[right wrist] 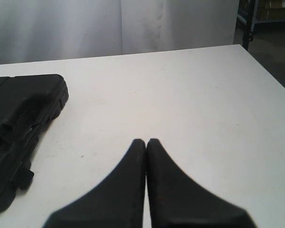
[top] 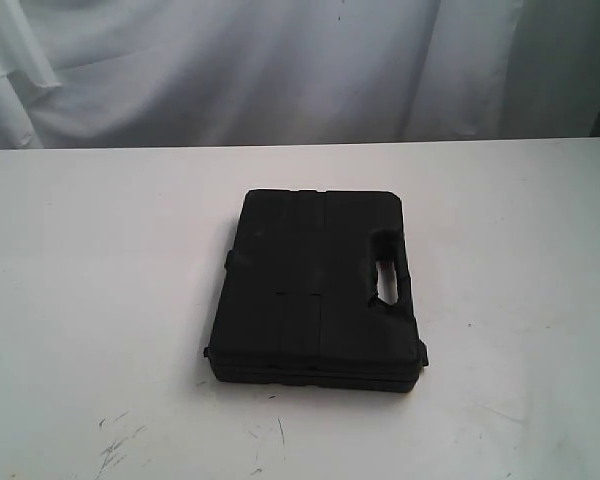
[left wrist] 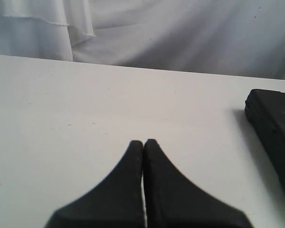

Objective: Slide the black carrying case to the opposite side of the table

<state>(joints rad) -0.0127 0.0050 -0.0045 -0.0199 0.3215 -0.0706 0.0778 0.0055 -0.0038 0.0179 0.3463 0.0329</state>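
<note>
The black carrying case (top: pixel 317 288) lies flat near the middle of the white table (top: pixel 90 300), its handle cut-out on the right side. Neither arm shows in the exterior view. In the left wrist view my left gripper (left wrist: pixel 144 142) is shut with nothing in it, above bare tabletop, and a corner of the case (left wrist: pixel 273 128) sits well off to one side. My right gripper (right wrist: pixel 146 141) is likewise shut and empty, with the case (right wrist: pixel 19 128) lying apart from it on the other side.
A white curtain (top: pixel 280 70) hangs behind the table's far edge. Dark scratches (top: pixel 115 445) mark the near part of the tabletop. In the right wrist view the table's side edge (right wrist: pixel 268 76) shows, with dark floor and a frame beyond it.
</note>
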